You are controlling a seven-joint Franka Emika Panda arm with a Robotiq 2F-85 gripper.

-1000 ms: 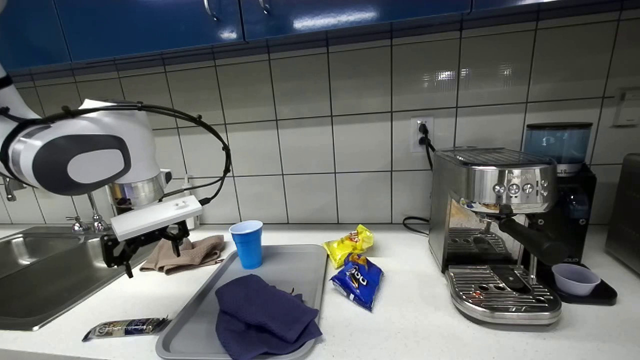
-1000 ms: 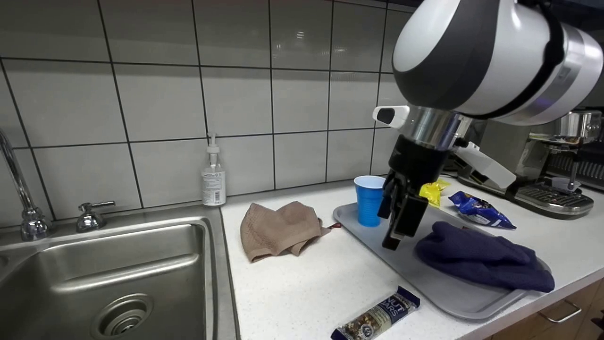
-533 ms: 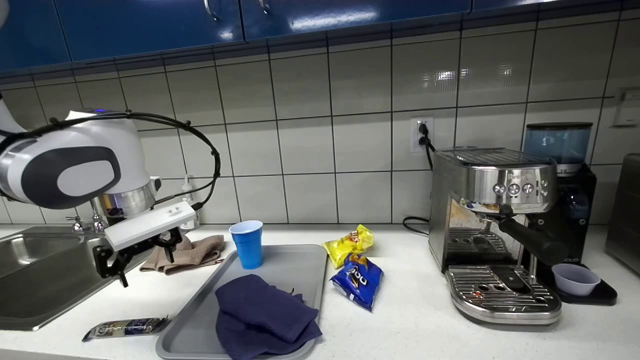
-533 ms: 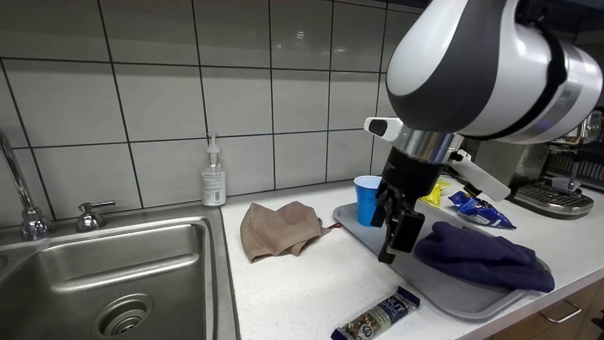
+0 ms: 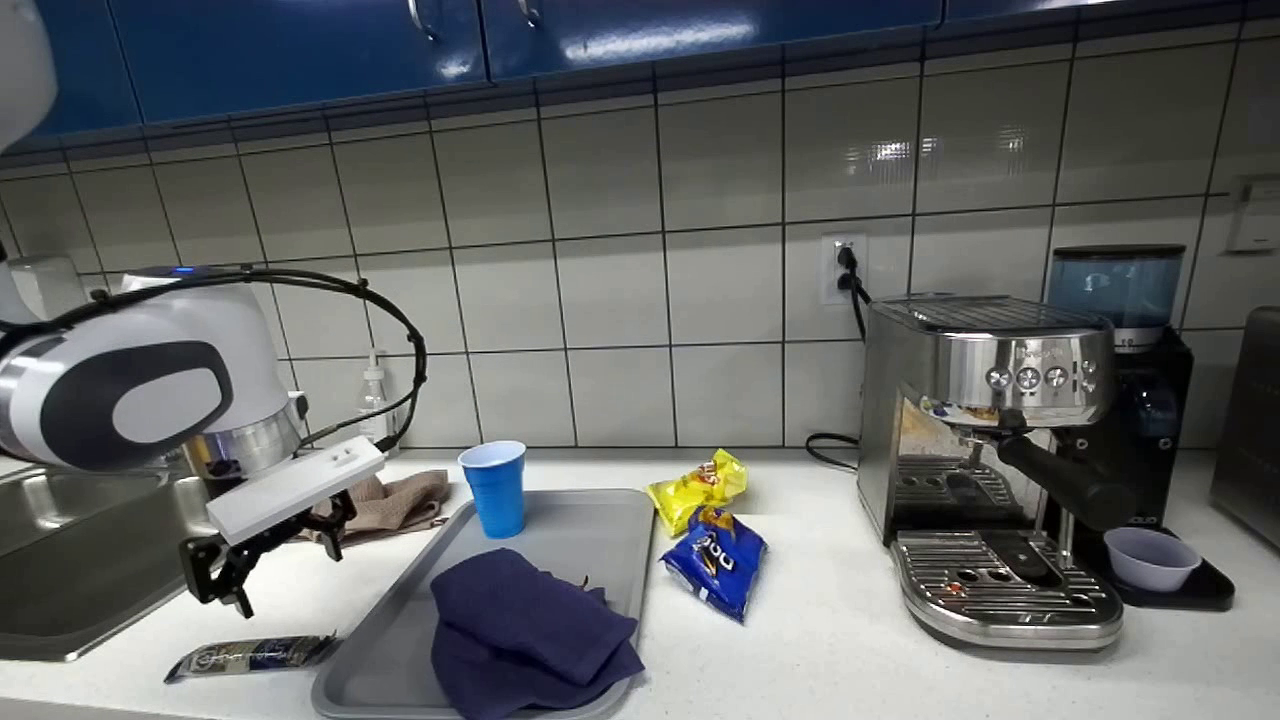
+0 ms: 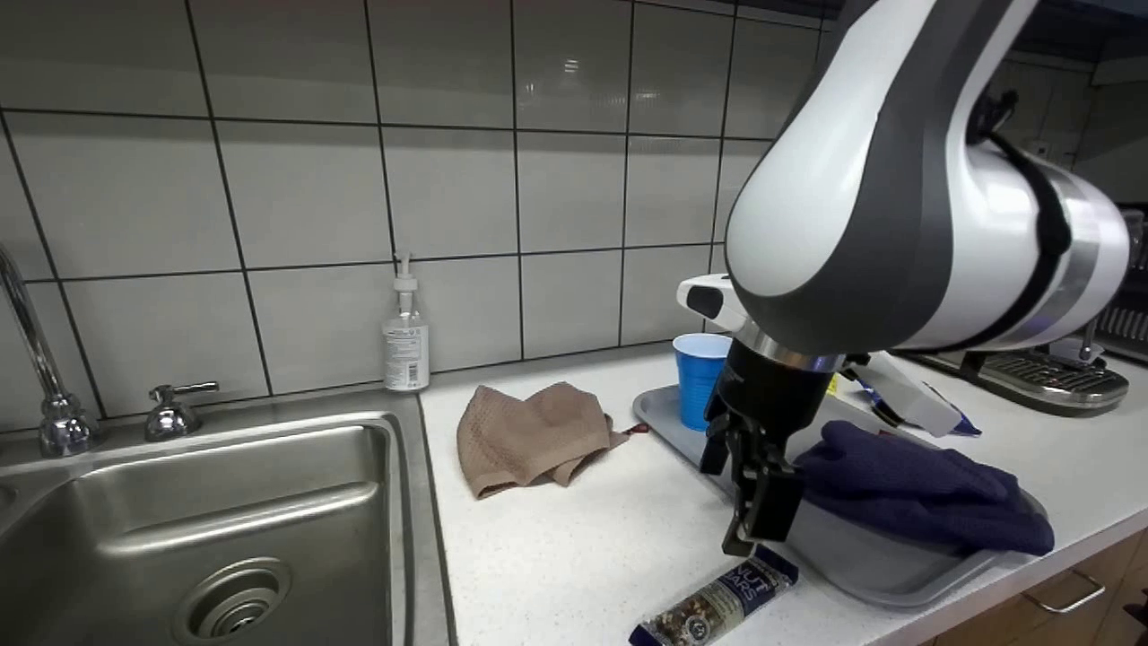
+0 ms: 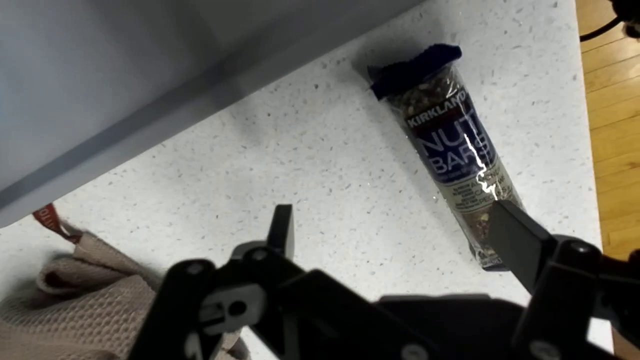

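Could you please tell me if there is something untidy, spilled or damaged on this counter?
Mildly odd: the navy cloth lies bunched on the gray tray, one corner overhanging it, and the brown cloth sits crumpled beside the sink. I see no spill, and the nut bar looks intact.

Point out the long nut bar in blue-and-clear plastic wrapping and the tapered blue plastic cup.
Nut bar [image 7: 452, 156], in the wrist view: printed label.
Cup [image 5: 497, 495], in an exterior view: outer wall.
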